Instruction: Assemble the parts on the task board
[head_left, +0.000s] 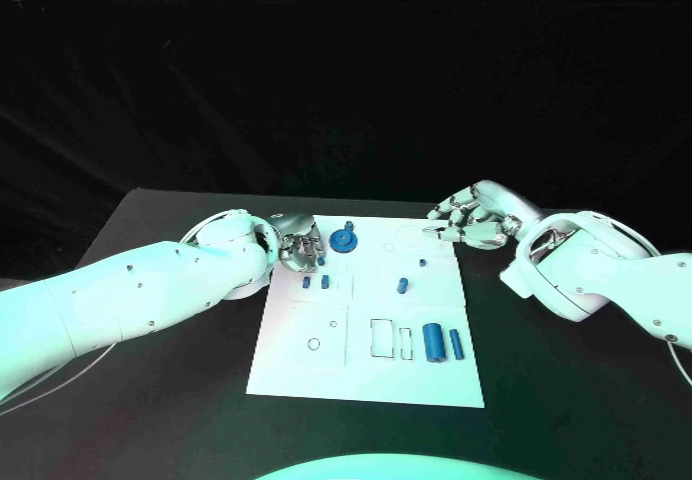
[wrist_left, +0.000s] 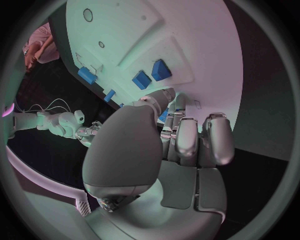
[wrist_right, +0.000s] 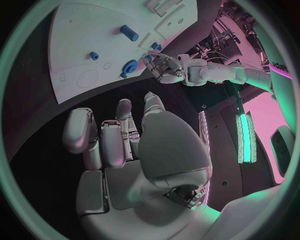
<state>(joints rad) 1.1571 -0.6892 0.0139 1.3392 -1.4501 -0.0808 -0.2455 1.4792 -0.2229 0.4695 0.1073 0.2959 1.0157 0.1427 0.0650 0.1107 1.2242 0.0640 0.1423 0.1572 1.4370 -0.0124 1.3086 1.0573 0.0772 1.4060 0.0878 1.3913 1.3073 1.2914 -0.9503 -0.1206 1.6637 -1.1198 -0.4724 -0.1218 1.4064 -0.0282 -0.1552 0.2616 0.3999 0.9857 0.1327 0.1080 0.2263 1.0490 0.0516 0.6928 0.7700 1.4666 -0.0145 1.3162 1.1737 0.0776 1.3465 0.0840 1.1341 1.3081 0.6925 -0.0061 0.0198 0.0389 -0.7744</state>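
While unlabelled, the task board (head_left: 296, 370) bears blue parts (head_left: 443, 343).

- No word, brand, number or sign can be read anywhere in these views.
- The flat white rectangular task board (head_left: 296, 360) bears only thin outlined shapes, rectangles and small circles, with no lettering that can be made out.
- In the right wrist view a few pale letters stand on a dark surface at the circle's rim, too small and cut off to read.
- The small blue plastic parts (head_left: 434, 342) on the board carry no marks that can be made out.
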